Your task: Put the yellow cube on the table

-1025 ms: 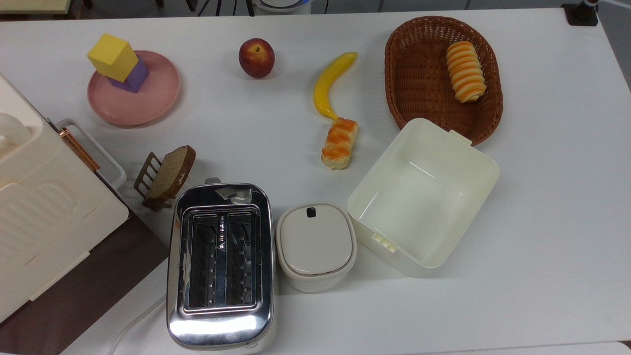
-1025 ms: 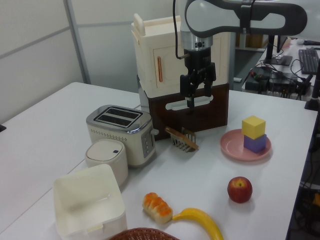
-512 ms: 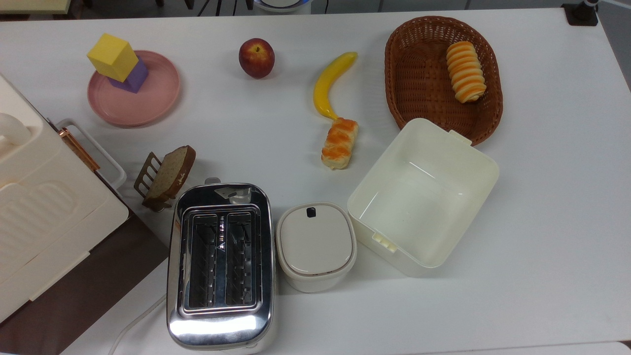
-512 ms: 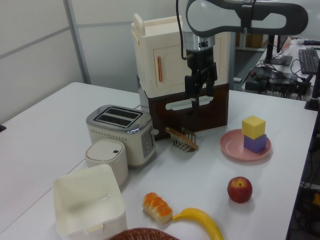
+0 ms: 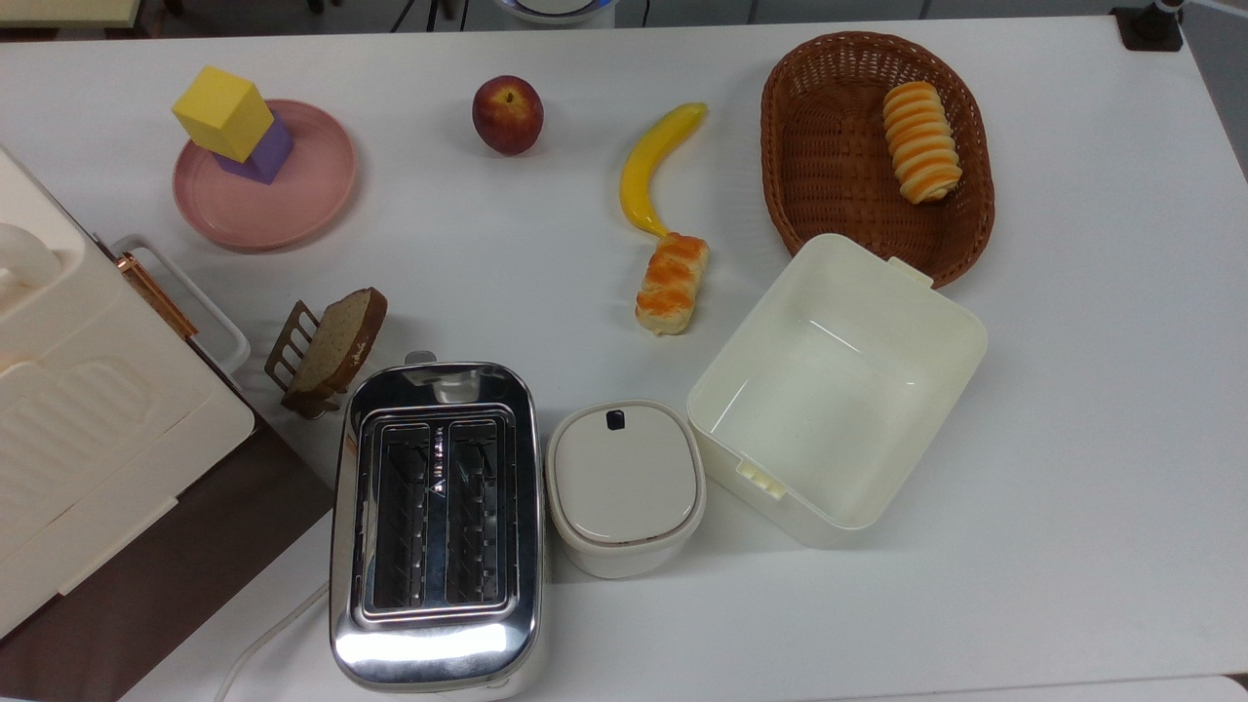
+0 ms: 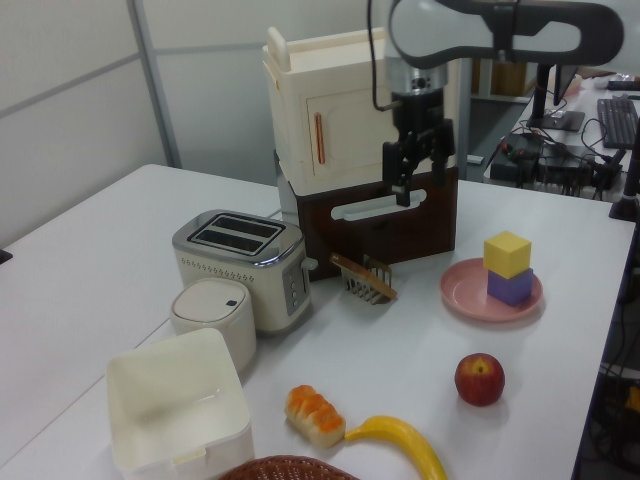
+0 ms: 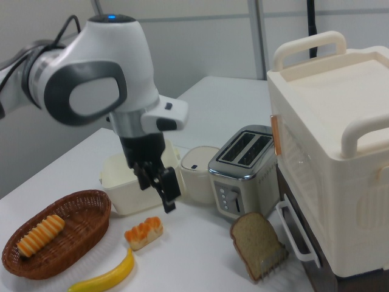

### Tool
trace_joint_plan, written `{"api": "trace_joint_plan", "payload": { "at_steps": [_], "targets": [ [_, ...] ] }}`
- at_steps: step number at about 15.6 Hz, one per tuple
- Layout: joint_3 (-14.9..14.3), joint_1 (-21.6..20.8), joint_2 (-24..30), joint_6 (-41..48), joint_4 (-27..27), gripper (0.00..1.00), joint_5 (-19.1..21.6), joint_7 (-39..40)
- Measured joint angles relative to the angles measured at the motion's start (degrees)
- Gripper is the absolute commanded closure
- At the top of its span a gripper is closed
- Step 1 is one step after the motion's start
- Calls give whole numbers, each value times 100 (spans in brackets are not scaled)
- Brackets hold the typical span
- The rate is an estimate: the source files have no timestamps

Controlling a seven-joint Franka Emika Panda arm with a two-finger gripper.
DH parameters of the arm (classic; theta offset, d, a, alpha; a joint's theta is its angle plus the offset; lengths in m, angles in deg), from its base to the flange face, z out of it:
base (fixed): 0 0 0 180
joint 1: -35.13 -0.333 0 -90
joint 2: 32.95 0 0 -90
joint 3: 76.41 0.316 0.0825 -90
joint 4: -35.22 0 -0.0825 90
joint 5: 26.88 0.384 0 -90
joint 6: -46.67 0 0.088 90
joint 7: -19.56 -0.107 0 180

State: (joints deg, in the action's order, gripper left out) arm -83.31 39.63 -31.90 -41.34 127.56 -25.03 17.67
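Looking across your white table [image 5: 1072, 390], an office is showing behind. Your yellow cube [image 6: 507, 253] is sitting on the purple cube [image 6: 511, 286], well apart from your gripper [image 6: 409, 186], jaws released, holding nothing.

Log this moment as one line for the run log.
phase: approach | gripper: open, empty, in the air | yellow cube: on purple cube, on pink plate | table: cube not placed yet

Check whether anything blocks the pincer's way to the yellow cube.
Nothing visible does. In the left view the pincer hangs in open air, up and to the left view's left of the yellow cube, which sits exposed atop the purple cube on the pink plate.
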Motion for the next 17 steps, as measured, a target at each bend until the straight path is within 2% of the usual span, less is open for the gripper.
{"api": "trace_joint_plan", "payload": {
  "at_steps": [2, 5, 8, 14, 17],
  "targets": [
    [404, 671, 445, -773, 777, 0, 4, -323],
    [1054, 1381, 814, -1329, 1654, 0, -10, -611],
    [1126, 1765, 893, -1475, 1962, 0, -165, -661],
    [1125, 2408, 894, -1718, 2066, 0, -719, -660],
    [1126, 2662, 785, -2113, 2139, 0, -826, -655]
  ]
}}
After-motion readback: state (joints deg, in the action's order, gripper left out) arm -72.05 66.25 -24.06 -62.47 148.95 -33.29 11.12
